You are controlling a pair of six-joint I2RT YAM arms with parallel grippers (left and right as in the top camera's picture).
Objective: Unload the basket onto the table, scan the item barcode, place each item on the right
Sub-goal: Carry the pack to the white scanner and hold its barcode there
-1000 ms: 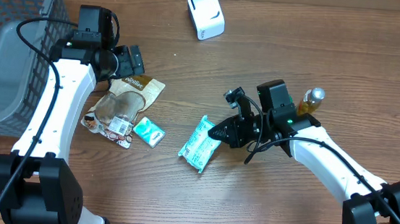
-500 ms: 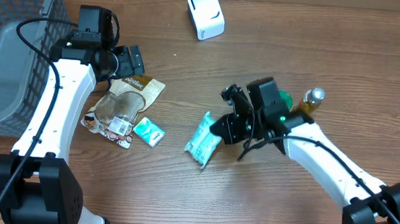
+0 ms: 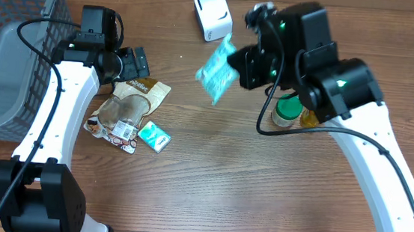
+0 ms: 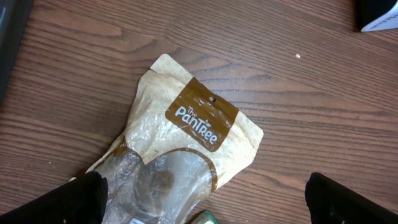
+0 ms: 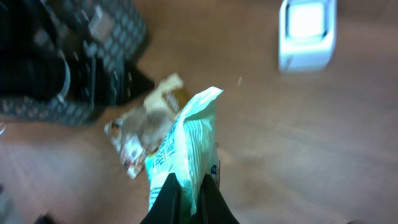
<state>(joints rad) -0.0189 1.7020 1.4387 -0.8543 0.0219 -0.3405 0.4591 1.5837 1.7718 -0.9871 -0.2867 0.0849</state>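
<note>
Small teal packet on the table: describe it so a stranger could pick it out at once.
Start at the grey mesh basket on the table's left edge; just right of it lies a brown Pantree pouch. The small teal packet lies at that pouch's lower right. Unlike the larger teal bag, held aloft in the right gripper, it rests flat on the wood.

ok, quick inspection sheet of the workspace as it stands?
Surface: wooden table, no spills seen.
Job's things: teal packet held aloft beside the white scanner.
Clutter: Pantree pouch, small green sachet, green-lidded jar, mesh basket at the left edge.
Grippers: left gripper open above the pouch; right gripper shut on the teal packet.
Cables: black cable loops below the right arm.
Surroundings: nothing seen.
</note>
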